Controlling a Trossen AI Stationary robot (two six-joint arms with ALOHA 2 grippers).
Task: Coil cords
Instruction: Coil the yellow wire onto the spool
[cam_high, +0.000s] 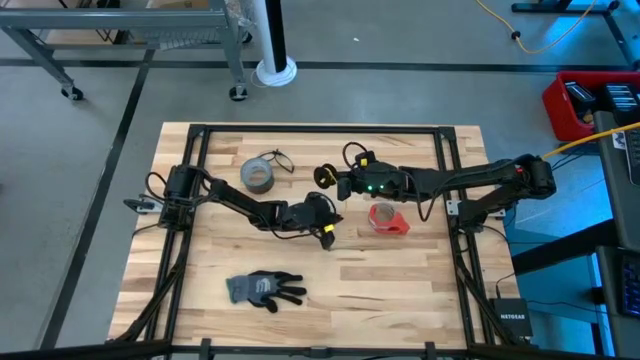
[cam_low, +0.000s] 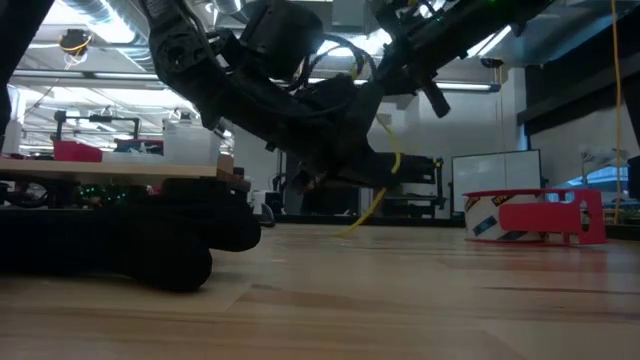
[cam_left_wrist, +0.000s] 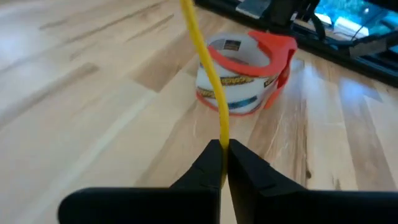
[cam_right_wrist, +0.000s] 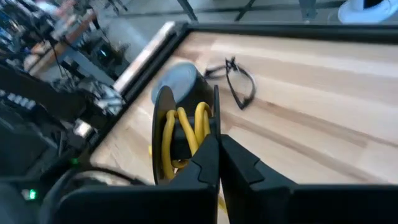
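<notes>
The yellow cord (cam_left_wrist: 205, 56) runs between my two grippers. Part of it is wound on a black reel (cam_right_wrist: 180, 134), which shows in the high view (cam_high: 325, 176) right of the table's middle. My right gripper (cam_high: 340, 181) is shut on that reel. My left gripper (cam_high: 325, 226) is shut on the yellow cord's free stretch, just nearer than the reel. In the low view the yellow cord (cam_low: 385, 170) hangs down toward the table. A pair of black-framed glasses (cam_high: 281, 160) lies on the table by the grey tape roll (cam_high: 258, 175). My left gripper pinches the yellow cord (cam_left_wrist: 222, 144) between its two fingertips. The cord leaves the fingers in a nearly straight line, clear of the table in the left wrist view. My right gripper pinches the rim of the reel's black side disc (cam_right_wrist: 214, 118) between its two fingers. The reel is lifted off the table, with yellow turns (cam_right_wrist: 169, 127) around its core.
The red tape roll (cam_high: 388, 218) stands right of my left gripper and shows in the left wrist view (cam_left_wrist: 245, 68). A dark glove (cam_high: 265, 288) lies near the front edge. A black loop of cable (cam_high: 354, 152) sits beyond the right gripper. Black frame rails (cam_high: 320, 127) border the table.
</notes>
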